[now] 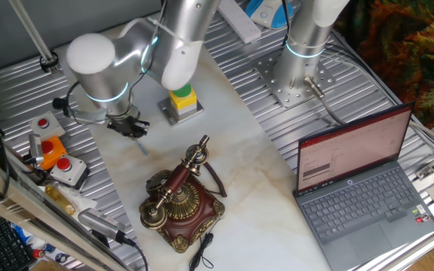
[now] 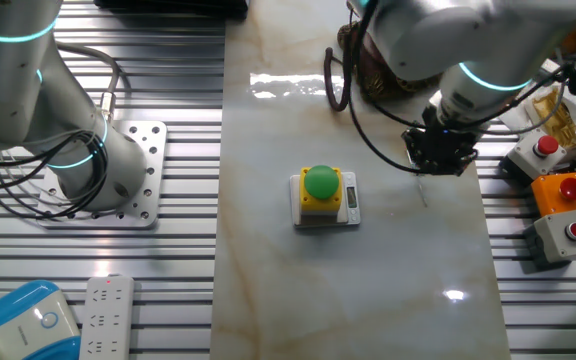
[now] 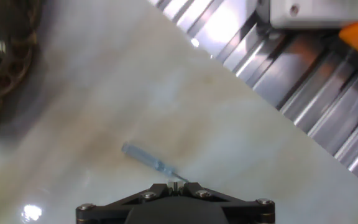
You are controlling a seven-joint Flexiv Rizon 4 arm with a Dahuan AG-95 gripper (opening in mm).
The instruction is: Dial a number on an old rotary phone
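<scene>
Above the pale marble surface (image 1: 232,150), left of the old rotary phone (image 1: 181,199), hangs the claw (image 1: 130,128), pointing straight down from a bent white arm (image 1: 134,53). Clenched, by the hand view, on a thin translucent blue-tipped stick (image 3: 151,160), the tip just over the marble. Well apart from the phone, which stands near the front edge, handset on cradle. Beside the claw, grey boxes with red buttons (image 1: 65,169); behind it, yellow box with green button (image 1: 182,99).
</scene>
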